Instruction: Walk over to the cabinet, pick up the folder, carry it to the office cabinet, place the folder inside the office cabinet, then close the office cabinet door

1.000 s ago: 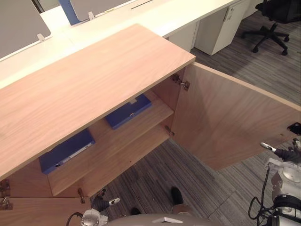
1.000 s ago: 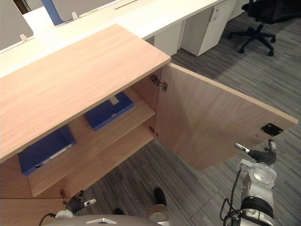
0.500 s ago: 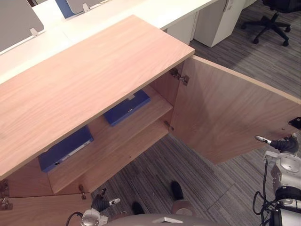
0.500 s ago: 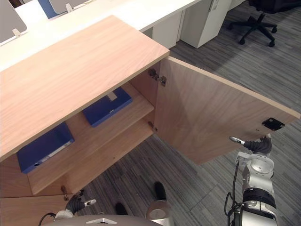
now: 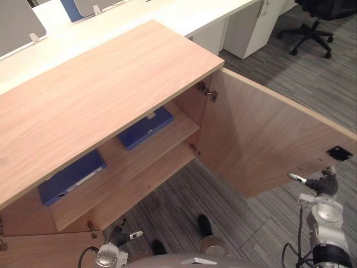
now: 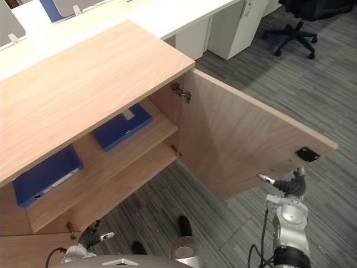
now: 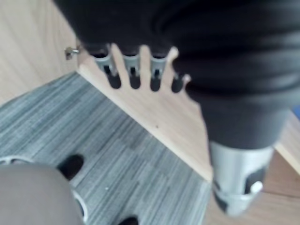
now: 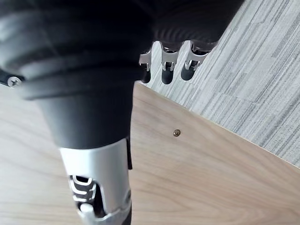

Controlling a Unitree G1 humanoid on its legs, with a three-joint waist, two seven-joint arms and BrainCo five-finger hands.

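Wood-grain board makes up the largest thing we see, the one office cabinet (image 5: pixel 100 95), with its broad flat top towards us. Its door (image 5: pixel 262 145) stands wide open, swung out over the grey striped carpet floor (image 5: pixel 184 195). Behind the cabinet runs one long white counter (image 5: pixel 184 14), with one white drawer unit (image 5: pixel 251 28) tucked under it. One black office chair (image 5: pixel 310 34) stands well apart on the carpet.

Inside the cabinet we count one shelf (image 5: pixel 125 152) above the bottom board. The shelf carries two files lying flat and apart from each other: the right folder (image 5: pixel 146 128) near the hinged side and the left folder (image 5: pixel 71 178) further along, both blue. The cabinet top overhangs them and hides part of each.

The right robot hand (image 5: pixel 322 185) sits just beside the door's free edge, fingers relaxed and holding nothing — whether it touches the wood, we cannot tell. The left robot hand (image 5: pixel 118 239) hangs low before the cabinet's bottom board, likewise loose and empty.

Smallest of all, we count two metal hinges on the open door, the upper hinge (image 5: pixel 206 91) and the lower hinge (image 5: pixel 192 149), and one black plate (image 5: pixel 338 153) near the door's outer corner.
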